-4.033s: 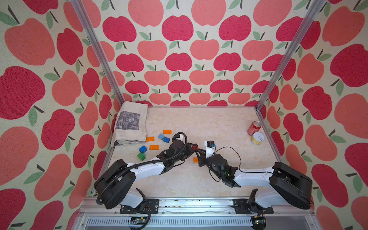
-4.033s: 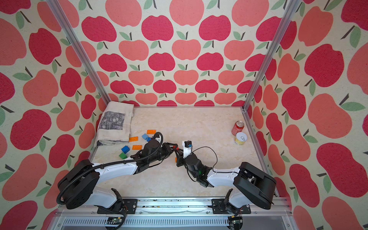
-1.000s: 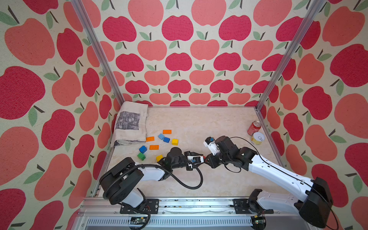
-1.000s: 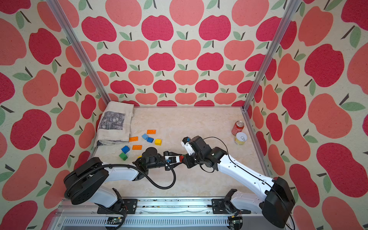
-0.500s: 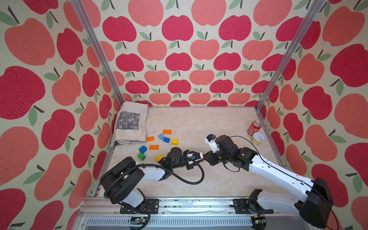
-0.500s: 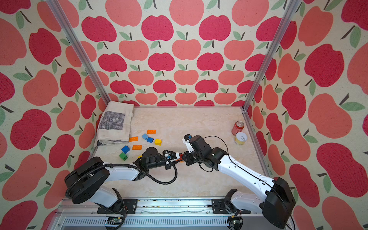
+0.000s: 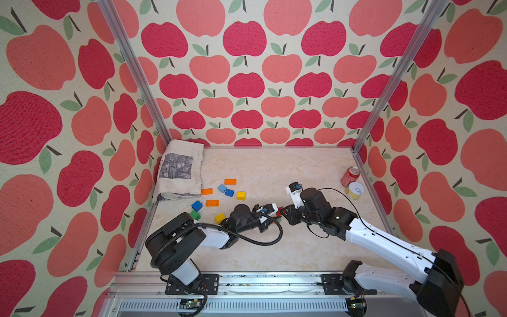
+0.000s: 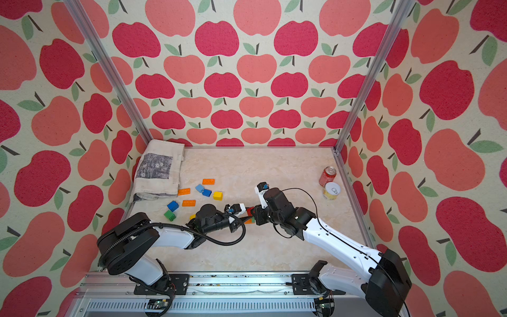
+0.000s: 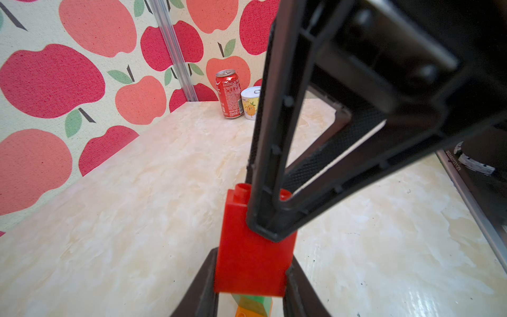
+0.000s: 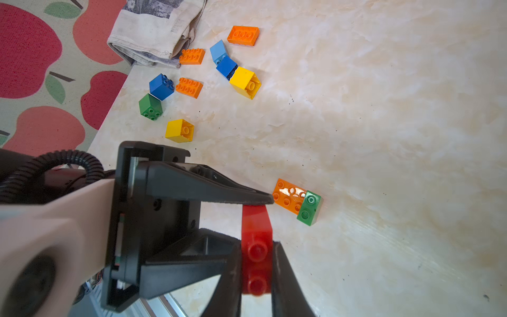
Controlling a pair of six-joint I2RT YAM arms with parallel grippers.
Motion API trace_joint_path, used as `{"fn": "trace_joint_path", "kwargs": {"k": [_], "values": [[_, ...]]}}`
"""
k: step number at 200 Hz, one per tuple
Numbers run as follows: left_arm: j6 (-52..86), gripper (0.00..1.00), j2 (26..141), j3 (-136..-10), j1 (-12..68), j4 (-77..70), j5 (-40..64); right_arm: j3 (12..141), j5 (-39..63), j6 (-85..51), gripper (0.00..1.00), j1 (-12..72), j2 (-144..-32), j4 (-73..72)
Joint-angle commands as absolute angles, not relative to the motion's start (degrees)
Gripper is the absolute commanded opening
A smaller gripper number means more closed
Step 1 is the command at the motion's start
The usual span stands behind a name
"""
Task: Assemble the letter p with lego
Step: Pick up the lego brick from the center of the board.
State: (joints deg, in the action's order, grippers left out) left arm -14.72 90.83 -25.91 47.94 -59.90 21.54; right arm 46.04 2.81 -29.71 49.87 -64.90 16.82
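A red lego brick (image 7: pixel 279 212) hangs well above the table at mid-front, gripped from both sides. My left gripper (image 9: pixel 251 263) is shut on its lower part, and the right gripper (image 10: pixel 256 252) is shut on its studded end (image 10: pixel 256 233). Beneath it on the table lies a flat orange brick (image 10: pixel 288 197) joined to a small green one (image 10: pixel 308 208). To the left, loose lego is scattered: orange plates (image 7: pixel 230 181), a light blue brick (image 7: pixel 221 188), a blue one (image 7: pixel 196 205), a green one (image 7: pixel 194 215) and a yellow one (image 7: pixel 241 195).
A folded printed cloth (image 7: pixel 179 170) lies in the back left corner. A red soda can (image 7: pixel 350 176) and a yellow tin (image 7: pixel 354 190) stand by the right wall. Apple-patterned walls with metal posts (image 7: pixel 362 137) enclose the table on three sides.
The right gripper has brought the red brick a little closer to the left gripper. The left gripper's jaws have closed onto the brick.
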Motion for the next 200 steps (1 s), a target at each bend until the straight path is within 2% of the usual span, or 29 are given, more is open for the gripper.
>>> {"fn": "trace_joint_path", "kwargs": {"k": [1, 27, 52, 62, 76, 91, 103, 114, 143, 171, 200], "values": [[-12.0, 0.28, 90.8, -26.1, 48.5, -67.4, 21.7, 45.1, 3.0, -31.5, 0.12, 50.2, -66.3, 15.7], [-11.6, 0.29, 90.6, -25.8, 48.5, -67.8, 21.9, 45.3, 3.2, -31.5, 0.11, 50.2, -67.1, 15.5], [-11.4, 0.33, 90.5, -25.4, 48.5, -68.3, 21.5, 45.8, 2.5, -31.5, 0.04, 50.3, -67.7, 15.8], [-11.3, 0.38, 90.2, -24.9, 48.5, -68.5, 20.7, 46.2, 1.0, -31.4, 0.02, 50.5, -67.8, 16.6], [-10.7, 0.49, 88.8, -23.4, 48.6, -69.0, 18.3, 46.9, -2.2, -31.3, 0.00, 51.0, -68.1, 18.6], [-9.3, 0.66, 85.5, -21.4, 48.5, -68.2, 15.0, 48.3, -6.2, -31.4, 0.00, 52.0, -69.0, 21.3], [-8.1, 0.73, 81.0, -20.2, 48.4, -64.3, 12.5, 49.9, -9.9, -31.6, 0.00, 53.3, -70.2, 23.6], [-6.6, 0.75, 75.9, -20.0, 48.3, -57.8, 9.5, 51.3, -12.1, -32.4, 0.00, 54.2, -71.8, 25.4], [5.0, 0.75, 61.0, -25.7, 46.0, -25.1, -3.7, 55.2, -14.5, -36.0, 0.00, 56.6, -77.0, 28.5], [11.9, 0.75, 47.5, -18.8, 43.9, -24.7, -10.9, 59.7, -18.2, -38.9, 0.00, 59.8, -81.9, 31.2], [21.3, 0.74, 37.1, -18.0, 38.6, -12.9, -16.2, 65.7, -21.3, -42.2, 0.00, 62.0, -88.2, 36.7]]}}
